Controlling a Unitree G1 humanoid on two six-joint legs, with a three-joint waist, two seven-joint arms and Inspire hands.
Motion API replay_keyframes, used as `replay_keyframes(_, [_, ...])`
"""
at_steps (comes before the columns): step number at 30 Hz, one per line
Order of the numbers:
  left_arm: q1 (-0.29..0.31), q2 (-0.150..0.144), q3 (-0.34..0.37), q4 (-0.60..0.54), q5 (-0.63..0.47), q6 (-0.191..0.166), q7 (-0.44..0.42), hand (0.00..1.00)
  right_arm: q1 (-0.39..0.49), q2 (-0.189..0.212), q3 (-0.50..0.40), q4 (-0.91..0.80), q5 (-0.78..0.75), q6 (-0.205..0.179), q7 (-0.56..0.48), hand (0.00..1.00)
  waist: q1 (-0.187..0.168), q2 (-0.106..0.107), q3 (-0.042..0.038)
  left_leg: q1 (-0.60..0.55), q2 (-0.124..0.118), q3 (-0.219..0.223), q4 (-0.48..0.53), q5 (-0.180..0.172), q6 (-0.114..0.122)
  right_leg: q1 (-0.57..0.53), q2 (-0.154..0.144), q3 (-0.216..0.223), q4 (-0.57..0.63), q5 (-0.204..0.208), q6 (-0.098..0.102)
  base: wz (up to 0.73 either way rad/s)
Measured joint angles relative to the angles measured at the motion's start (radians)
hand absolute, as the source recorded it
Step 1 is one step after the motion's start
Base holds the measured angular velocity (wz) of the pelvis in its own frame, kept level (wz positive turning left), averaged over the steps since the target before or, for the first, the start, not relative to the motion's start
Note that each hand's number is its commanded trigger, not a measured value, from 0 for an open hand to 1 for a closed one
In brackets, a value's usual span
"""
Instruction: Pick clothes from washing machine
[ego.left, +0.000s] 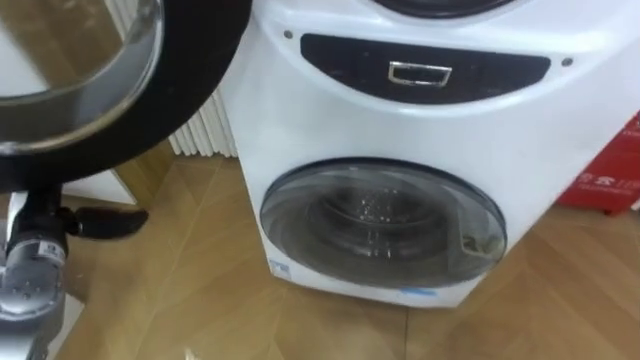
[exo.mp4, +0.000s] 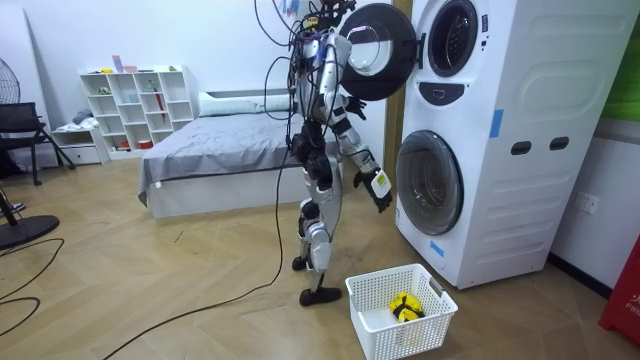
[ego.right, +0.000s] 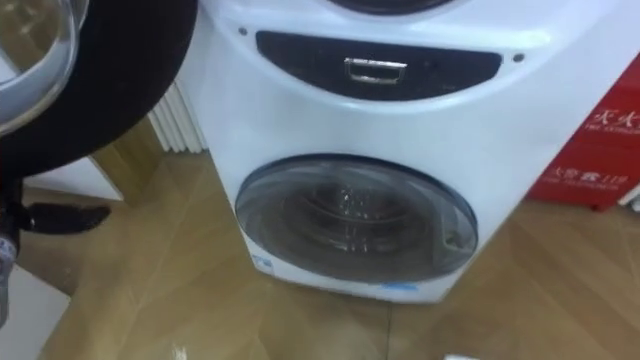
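Note:
I stand close before a white stacked washing machine (ego.left: 420, 110). Its lower round door (ego.left: 385, 222) is closed, and through the glass I see only the metal drum, no clothes. The upper door (ego.left: 100, 70), black-rimmed with a glass bowl, hangs swung open at the upper left. My left hand (ego.left: 100, 222) is raised just under the open upper door, dark fingers stretched flat and pointing right, holding nothing. In the room view my lowered right hand (exo.mp4: 381, 192) hangs in front of the lower door (exo.mp4: 430, 182).
A white laundry basket (exo.mp4: 372, 300) with a yellow-and-black item (exo.mp4: 404, 306) stands on the wooden floor beside my feet. A red box (ego.left: 610, 170) sits right of the machine, a white slatted panel (ego.left: 205, 130) to its left. A bed (exo.mp4: 220, 150) and shelf (exo.mp4: 140, 105) lie behind.

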Motion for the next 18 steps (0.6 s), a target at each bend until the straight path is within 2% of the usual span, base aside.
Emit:
replay_keyframes(5, [0.019,0.0,-0.029,-0.034,0.027,0.002,0.004,0.0,0.011,-0.003,0.011,0.02,0.018,0.017,0.003,0.0,-0.006,0.007,0.0035,0.002,0.0,0.0,-0.001,-0.001,0.0,0.012,0.006,-0.007,0.004,0.0,0.0,0.12])
replay_keyframes(9, [0.039,0.0,-0.058,-0.085,0.027,0.015,0.003,0.0,0.015,-0.003,0.032,0.02,0.024,0.023,0.016,0.0,-0.007,0.01,0.0048,0.003,-0.003,0.001,-0.001,-0.008,0.008,0.013,0.003,-0.03,0.007,0.0,0.0,0.05])
replay_keyframes(12, [0.042,0.0,-0.062,-0.085,0.025,0.024,0.004,0.0,0.017,-0.003,0.047,0.015,0.023,0.027,0.027,0.0,-0.011,0.009,0.0045,0.007,-0.005,0.013,0.0,-0.008,0.009,0.013,-0.002,-0.034,0.01,0.0,0.001,-0.08])
replay_keyframes(15, [0.07,0.0,-0.062,-0.086,0.025,0.024,0.008,0.0,0.03,-0.003,0.047,0.015,0.022,0.045,0.032,0.0,-0.014,0.01,0.0039,0.03,-0.003,0.029,-0.002,-0.009,0.011,0.028,-0.002,-0.033,0.009,-0.001,0.002,-0.19])
replay_keyframes(18, [0.084,0.0,-0.062,-0.087,0.027,0.025,0.01,0.0,0.049,-0.003,0.046,0.014,0.021,0.045,0.039,0.0,-0.017,0.012,0.0016,0.04,-0.003,0.027,0.001,-0.009,0.011,0.046,-0.001,-0.047,0.006,-0.001,0.001,-0.03])
